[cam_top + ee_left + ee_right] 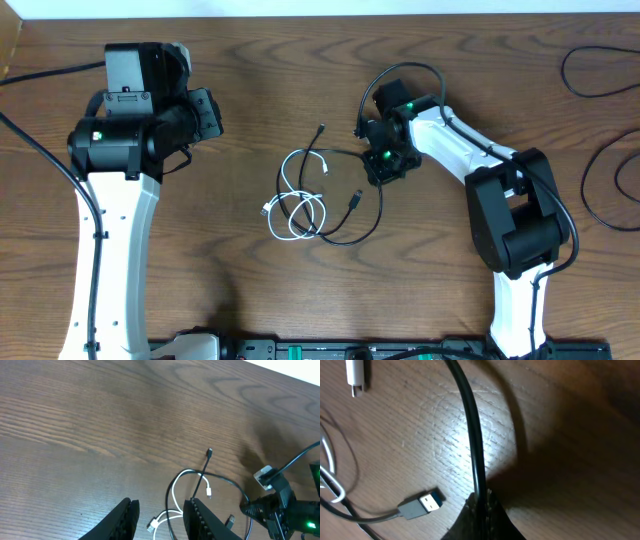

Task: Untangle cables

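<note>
The left gripper point(161, 505) hangs above the table point(300, 60) with its jaws apart, nothing between them. To its right, mid-table, the two cables lie tangled. The white cable point(282, 180) coils in several loops, one connector point(264, 212) at the left edge of the heap. The black cable point(471, 430) crosses those loops, one small plug point(210, 452) pointing toward the far edge and its USB plug point(427, 502) lying flat near the right gripper point(481, 505). That gripper is down at the table, clenched on the black cable just right of the heap.
</note>
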Available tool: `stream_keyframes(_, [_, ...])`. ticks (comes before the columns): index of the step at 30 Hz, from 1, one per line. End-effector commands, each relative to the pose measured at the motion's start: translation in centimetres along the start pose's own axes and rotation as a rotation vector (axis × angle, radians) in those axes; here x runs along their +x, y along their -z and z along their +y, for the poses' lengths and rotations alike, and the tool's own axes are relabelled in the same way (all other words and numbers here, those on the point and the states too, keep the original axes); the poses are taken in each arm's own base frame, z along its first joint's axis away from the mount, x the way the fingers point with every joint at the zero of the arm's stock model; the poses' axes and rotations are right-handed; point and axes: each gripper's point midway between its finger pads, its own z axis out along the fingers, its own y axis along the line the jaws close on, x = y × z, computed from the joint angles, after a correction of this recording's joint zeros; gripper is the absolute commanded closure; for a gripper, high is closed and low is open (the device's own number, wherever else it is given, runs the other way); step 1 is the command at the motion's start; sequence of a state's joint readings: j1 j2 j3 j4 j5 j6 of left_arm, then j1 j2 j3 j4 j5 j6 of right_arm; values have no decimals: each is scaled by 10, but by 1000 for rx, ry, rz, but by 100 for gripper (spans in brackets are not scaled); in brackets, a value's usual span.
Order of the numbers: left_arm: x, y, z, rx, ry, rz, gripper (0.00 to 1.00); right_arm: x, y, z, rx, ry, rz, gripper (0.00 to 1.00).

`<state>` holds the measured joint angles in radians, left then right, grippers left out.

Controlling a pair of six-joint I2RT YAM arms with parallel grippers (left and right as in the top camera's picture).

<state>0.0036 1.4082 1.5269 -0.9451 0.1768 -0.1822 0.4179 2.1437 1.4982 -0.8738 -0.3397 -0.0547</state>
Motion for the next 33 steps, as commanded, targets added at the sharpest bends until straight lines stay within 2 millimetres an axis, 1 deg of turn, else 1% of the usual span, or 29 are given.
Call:
stream_keyframes(1, [-1, -3, 2, -12, -2, 6, 64, 4, -2, -7, 19, -35, 14, 99])
stream_keyframes(3, [0, -3, 2, -12, -3, 7, 64, -5, 13, -9, 18, -49, -14, 99])
stream_keyframes(5, [0, -3, 2, -12, -3, 7, 64, -19, 43, -11, 14, -59, -66, 99])
stream_keyframes(6, [0, -3, 2, -12, -3, 7, 64, -28, 61, -12, 17, -63, -101, 99])
stream_keyframes(9, [0, -3, 2, -12, -3, 7, 64, -54, 126, -11, 15, -56, -229, 99])
stream_keyframes(11, [0, -3, 2, -12, -3, 7, 64, -68, 178, -9, 25, -45, -335, 99])
stream_keyframes(12, [0, -3, 2, -12, -3, 7, 64, -72, 202, -8, 33, -39, -386, 99])
stream_keyframes(13, [0, -3, 2, -12, -3, 7, 64, -76, 230, -6, 40, -31, -447, 99])
stream_keyframes(14, [0, -3, 2, -12, -3, 7, 64, -79, 249, -4, 44, -25, -490, 99])
stream_keyframes(15, [0, -3, 2, -12, -3, 7, 64, -81, 275, -1, 52, -14, -553, 99])
stream_keyframes(17, [-1, -3, 2, -12, -3, 6, 64, -84, 318, 5, 65, 4, -662, 99])
stream_keyframes(20, [-1, -3, 2, -12, -3, 4, 64, -84, 363, 17, 82, 31, -780, 99])
stream_keyframes(23, [-2, -3, 2, -11, -3, 2, 64, -85, 390, 28, 93, 67, -856, 99])
stream_keyframes(25, [-2, -3, 2, -11, -3, 2, 64, -87, 401, 33, 99, 86, -891, 99])
stream_keyframes(30, [0, -4, 2, -9, -2, 9, 64, -93, 430, 36, 148, 108, -988, 99])
stream_keyframes(33, [1, -4, 2, -9, -2, 10, 64, -97, 459, 32, 213, 109, -1077, 99])
